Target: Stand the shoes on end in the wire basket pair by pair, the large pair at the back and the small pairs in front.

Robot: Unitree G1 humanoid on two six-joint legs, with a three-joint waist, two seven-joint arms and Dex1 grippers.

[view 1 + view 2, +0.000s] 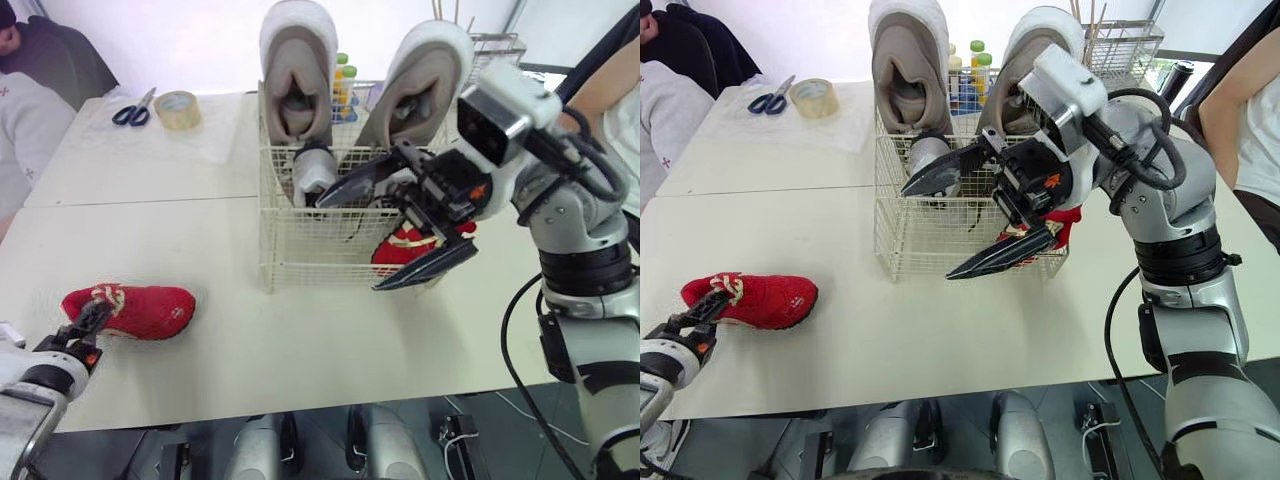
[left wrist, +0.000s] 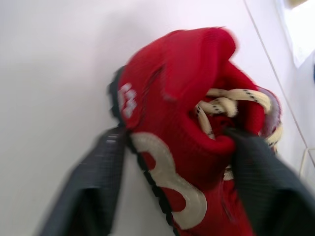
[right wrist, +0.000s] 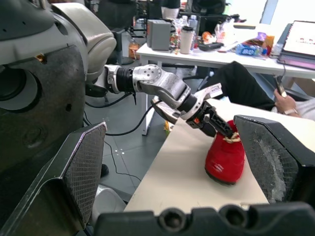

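Observation:
A small red shoe [image 1: 135, 310] with cream laces lies on the white table at the front left. My left gripper [image 1: 88, 322] is closing on its heel end, with one finger [image 2: 93, 182] on either side. The wire basket [image 1: 300, 265] holds the large grey-beige pair [image 1: 298, 70] on end at the back. In front of that pair are a small grey shoe [image 1: 312, 170] and a second red shoe [image 1: 403, 248] at the front right. My right gripper [image 1: 348, 243] hangs wide open over the basket's front, empty.
Scissors [image 1: 130, 112] and a tape roll [image 1: 177, 108] lie at the table's back left. Bottles [image 1: 345, 78] and another wire rack [image 1: 497, 45] stand behind the basket. One person sits at the far left [image 1: 40, 60] and another [image 1: 1250, 120] stands at the right.

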